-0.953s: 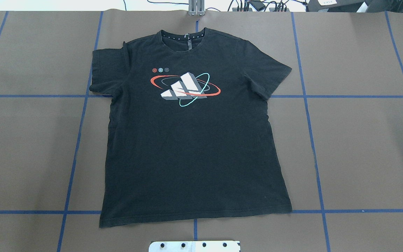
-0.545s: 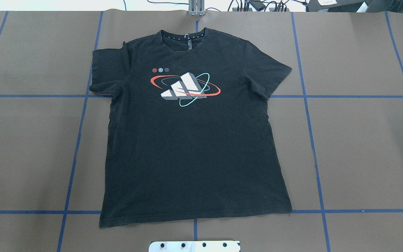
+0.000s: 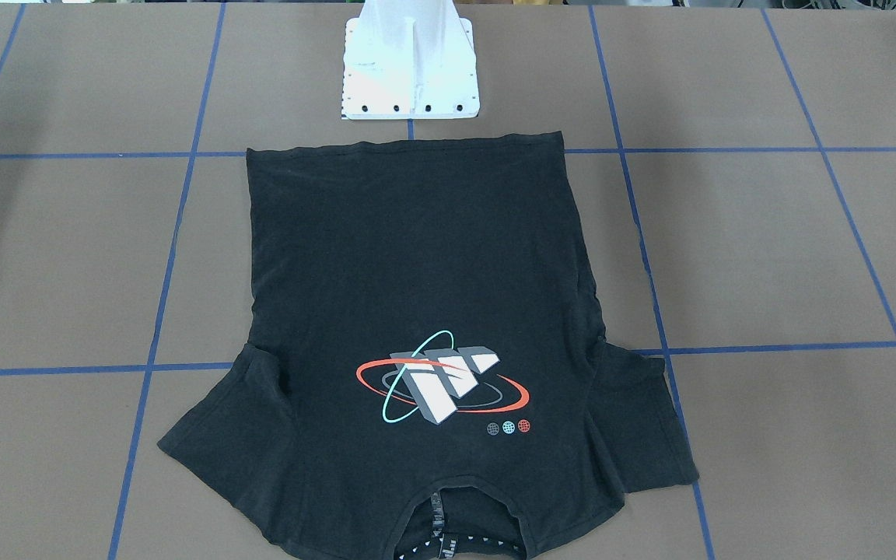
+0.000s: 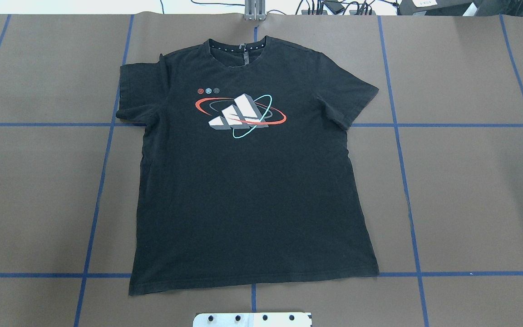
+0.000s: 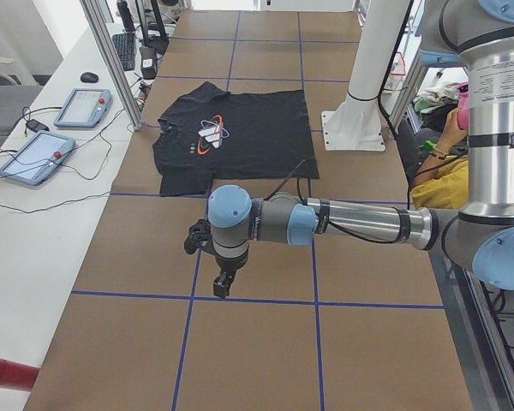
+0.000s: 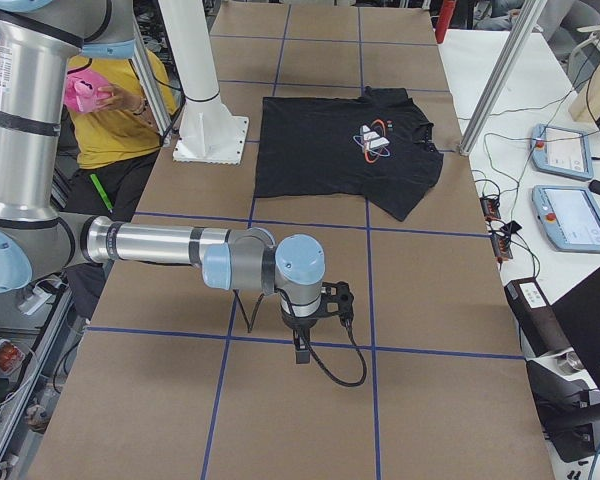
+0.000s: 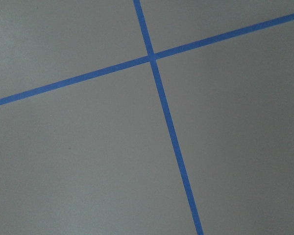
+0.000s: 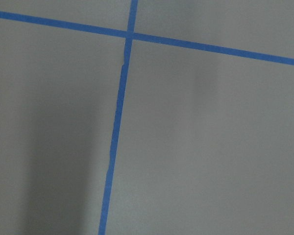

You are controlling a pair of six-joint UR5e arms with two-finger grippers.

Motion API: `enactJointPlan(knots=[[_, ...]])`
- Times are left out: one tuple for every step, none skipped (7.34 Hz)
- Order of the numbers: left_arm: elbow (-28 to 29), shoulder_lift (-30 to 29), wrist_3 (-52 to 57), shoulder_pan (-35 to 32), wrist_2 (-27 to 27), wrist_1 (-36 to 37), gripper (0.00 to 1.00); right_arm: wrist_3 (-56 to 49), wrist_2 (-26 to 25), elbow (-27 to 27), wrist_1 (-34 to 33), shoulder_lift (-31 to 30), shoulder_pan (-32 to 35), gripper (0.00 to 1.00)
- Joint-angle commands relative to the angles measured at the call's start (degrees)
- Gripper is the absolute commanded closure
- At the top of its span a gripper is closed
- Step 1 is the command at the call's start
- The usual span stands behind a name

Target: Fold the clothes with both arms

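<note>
My left claw (image 5: 222,289) hangs from the left arm (image 5: 351,224) and points down over bare table (image 4: 470,190), well apart from the T-shirt (image 4: 248,195), out past one of its sleeves. Only the side camera shows it, so I cannot tell whether its fingers are spread or pressed together. My right claw (image 6: 300,352) is the same. It points down over the table, well apart from the T-shirt's other sleeve, and I cannot tell its state either. Both wrist cameras show only brown table cover and a crossing of blue tape lines (image 7: 152,56).

The T-shirt lies flat and unfolded in the middle of the table, print side up, with both short sleeves spread out. The chest print (image 4: 241,116) sits between the sleeves, below the collar. The hem is near the white mount base (image 4: 252,319) but not touching it, and the collar points away from that base. On the hem side of the T-shirt, off the table edge, sits a person in a yellow top (image 6: 115,110).
</note>
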Motion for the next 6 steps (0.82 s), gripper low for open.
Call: enactJointPlan(knots=[[-0.8,-0.1,-0.1,0.1,0.2,-6.4,0.0,0.1,1.1,2.0,1.2,0.0,-0.3,0.0],[-0.8,-1.2,-0.2,0.2,0.0,-9.8,0.0,0.1,1.7,2.3,4.5,0.1,-0.3,0.0],[-0.5,-1.4,-0.1,0.2,0.1,-15.8,0.0,0.2,1.8,2.2,11.6,0.3,-0.3,0.0],[0.4,-2.4,-0.2,0.2,0.1,-24.8,0.0,0.4,1.8,1.8,14.4,0.7,-0.6,0.0],[1.1,-5.2,-0.5,0.3,0.2,-32.0,0.0,1.0,1.9,0.4,14.5,2.5,-1.1,0.0],[2.3,-8.3,-0.3,0.7,0.1,-33.5,0.0,1.3,3.1,-0.8,14.7,4.0,-1.1,0.0]])
